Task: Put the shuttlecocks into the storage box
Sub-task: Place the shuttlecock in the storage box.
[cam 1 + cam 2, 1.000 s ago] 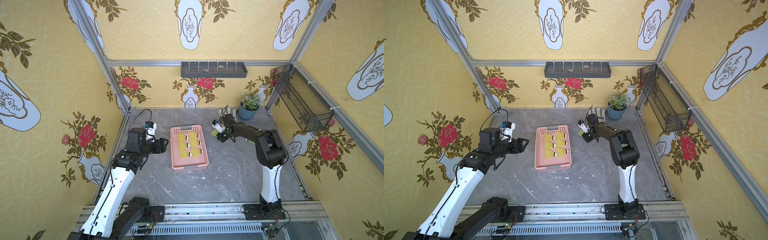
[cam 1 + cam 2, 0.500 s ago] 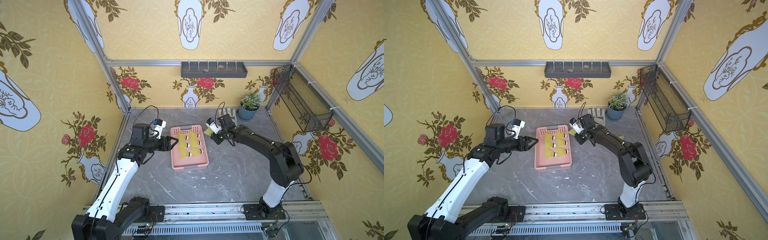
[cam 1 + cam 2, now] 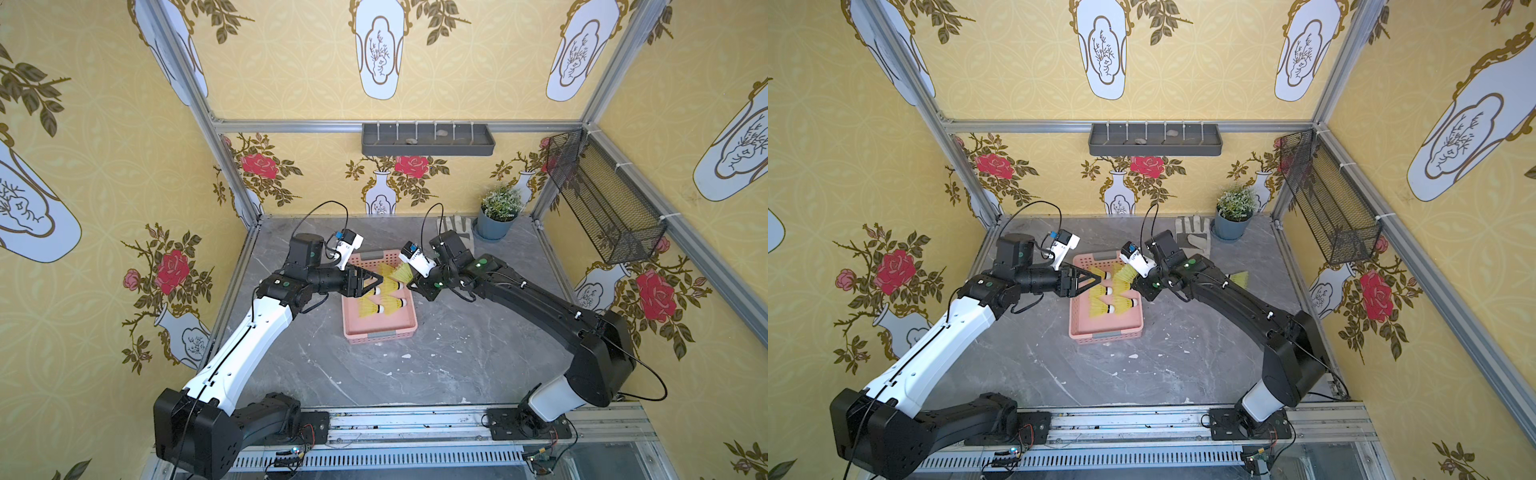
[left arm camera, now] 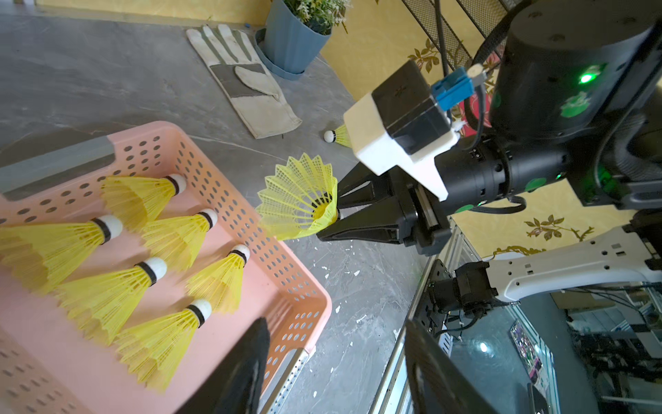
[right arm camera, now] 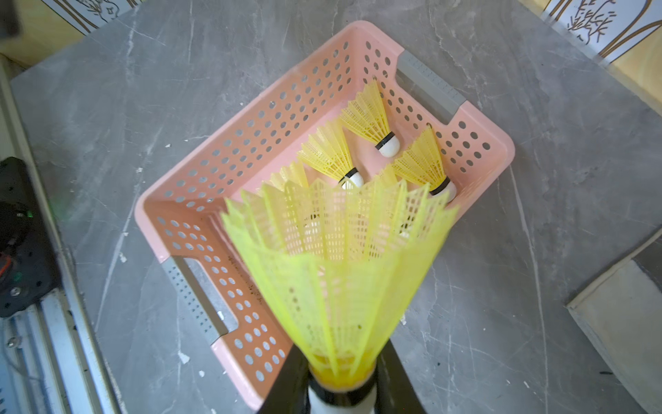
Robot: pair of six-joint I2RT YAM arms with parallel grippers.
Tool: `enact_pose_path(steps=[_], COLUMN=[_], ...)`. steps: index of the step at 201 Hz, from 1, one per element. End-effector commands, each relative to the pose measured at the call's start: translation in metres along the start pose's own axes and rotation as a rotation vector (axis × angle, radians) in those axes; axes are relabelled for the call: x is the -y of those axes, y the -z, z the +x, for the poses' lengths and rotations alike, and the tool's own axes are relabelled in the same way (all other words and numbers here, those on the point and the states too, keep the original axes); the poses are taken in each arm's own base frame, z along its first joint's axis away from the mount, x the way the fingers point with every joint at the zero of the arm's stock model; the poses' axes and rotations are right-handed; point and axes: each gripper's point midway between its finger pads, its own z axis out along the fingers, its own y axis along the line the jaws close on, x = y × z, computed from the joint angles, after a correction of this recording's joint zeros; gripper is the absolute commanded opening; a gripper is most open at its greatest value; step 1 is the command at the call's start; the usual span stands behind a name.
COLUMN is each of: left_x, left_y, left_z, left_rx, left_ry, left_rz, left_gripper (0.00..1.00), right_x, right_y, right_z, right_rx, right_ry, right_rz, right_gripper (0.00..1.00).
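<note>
A held shuttlecock point(image 4: 297, 197) hung at the rim of the pink storage box point(image 3: 374, 325).
The right fingers point(image 4: 353, 227) were clamped on its white cork, skirt toward the box. The left fingers point(image 4: 247, 365) hovered above the box, spread apart with nothing between them. Six shuttlecocks point(image 4: 107, 286) lay inside, and a stray shuttlecock point(image 3: 1239, 277) lay on the tabletop point(image 3: 436, 374) near the glove point(image 3: 1192, 239).

Saw matt perforated plastic on storage box point(image 4: 215, 179), netted plastic on shuttlecocks point(image 4: 168, 233). Noted smooth stone-look tabletop point(image 4: 107, 79), coarse cloth glove point(image 4: 247, 82).
</note>
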Motion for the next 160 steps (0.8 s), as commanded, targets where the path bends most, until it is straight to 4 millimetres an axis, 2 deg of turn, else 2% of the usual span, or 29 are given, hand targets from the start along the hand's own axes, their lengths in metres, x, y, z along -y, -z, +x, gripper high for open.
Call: enact_pose_path(steps=[1, 34, 56, 60, 69, 111, 160], left_x=[0.002, 0.011, 0.011, 0.02, 0.022, 0.023, 0.02], left_y=[-0.005, -0.012, -0.016, -0.021, -0.025, -0.034, -0.039], left_z=[-0.006, -0.009, -0.008, -0.003, -0.001, 0.004, 0.01], left_rx=[0.007, -0.003, -0.015, -0.034, -0.043, -0.073, -0.096], left_ry=[-0.084, -0.16, -0.19, -0.207, -0.217, -0.231, -0.232], left_rz=[-0.01, 0.009, 0.017, 0.043, 0.051, 0.053, 0.048], left_gripper=[0.62, 0.62, 0.58, 0.57, 0.56, 0.51, 0.4], right_x=[-0.017, -0.03, -0.035, -0.035, -0.036, -0.04, -0.041], right_y=[0.01, 0.015, 0.017, 0.017, 0.019, 0.019, 0.019], right_z=[-0.004, -0.004, -0.005, -0.005, -0.006, -0.007, -0.007], right_rx=[0.014, 0.005, 0.014, 0.014, 0.018, 0.019, 0.018], right_ry=[0.003, 0.017, 0.022, 0.023, 0.024, 0.027, 0.029], right_rz=[-0.054, -0.076, -0.089, -0.091, -0.091, -0.099, -0.098], right_gripper=[0.15, 0.16, 0.16, 0.15, 0.16, 0.16, 0.16])
